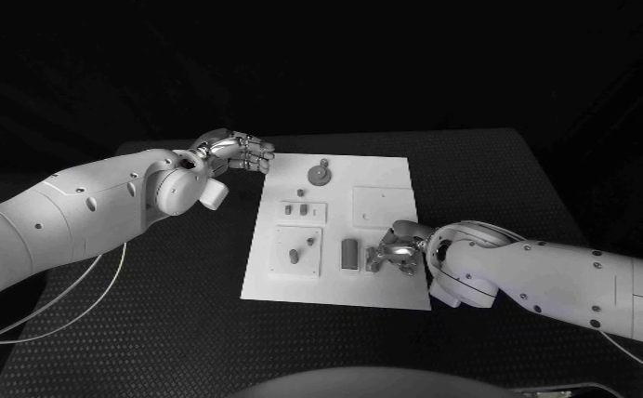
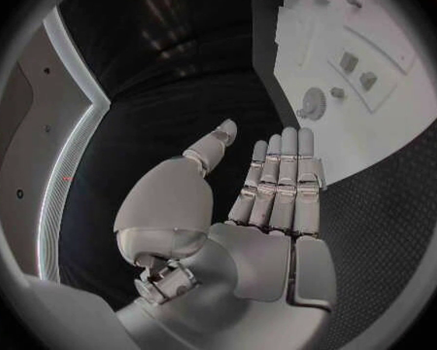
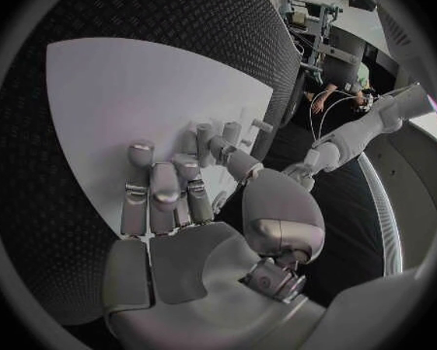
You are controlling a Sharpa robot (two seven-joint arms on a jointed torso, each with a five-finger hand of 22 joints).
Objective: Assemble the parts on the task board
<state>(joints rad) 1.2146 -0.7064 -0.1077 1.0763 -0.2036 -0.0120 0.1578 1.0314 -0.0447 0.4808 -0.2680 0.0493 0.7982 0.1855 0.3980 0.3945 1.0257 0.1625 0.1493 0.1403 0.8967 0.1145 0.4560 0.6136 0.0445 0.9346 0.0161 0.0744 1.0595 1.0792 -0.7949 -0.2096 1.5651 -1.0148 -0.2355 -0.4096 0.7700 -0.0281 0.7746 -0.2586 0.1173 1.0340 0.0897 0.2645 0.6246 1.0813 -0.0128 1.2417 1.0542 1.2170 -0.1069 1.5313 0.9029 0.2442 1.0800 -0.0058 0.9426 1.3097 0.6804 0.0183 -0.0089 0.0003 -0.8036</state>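
Note:
The white task board (image 1: 335, 272) lies in the middle of the black table. A round grey part (image 1: 319, 173) sits near its far edge, small parts (image 1: 296, 208) stand in a plate mid-left, and a dark upright block (image 1: 349, 253) is near the front. My right hand (image 1: 398, 249) hovers over the board just right of that block. In the right wrist view its fingers (image 3: 165, 194) lie over the board with thumb and one finger close together; whether they pinch anything is unclear. My left hand (image 1: 236, 151) hovers off the board's far left corner, flat and empty (image 2: 272, 202).
A square raised plate (image 1: 379, 205) sits on the board's right half and another (image 1: 297, 251) holds two small pieces at the front left. Black table (image 1: 175, 305) surrounds the board. A thin cable (image 1: 81, 282) hangs under my left arm.

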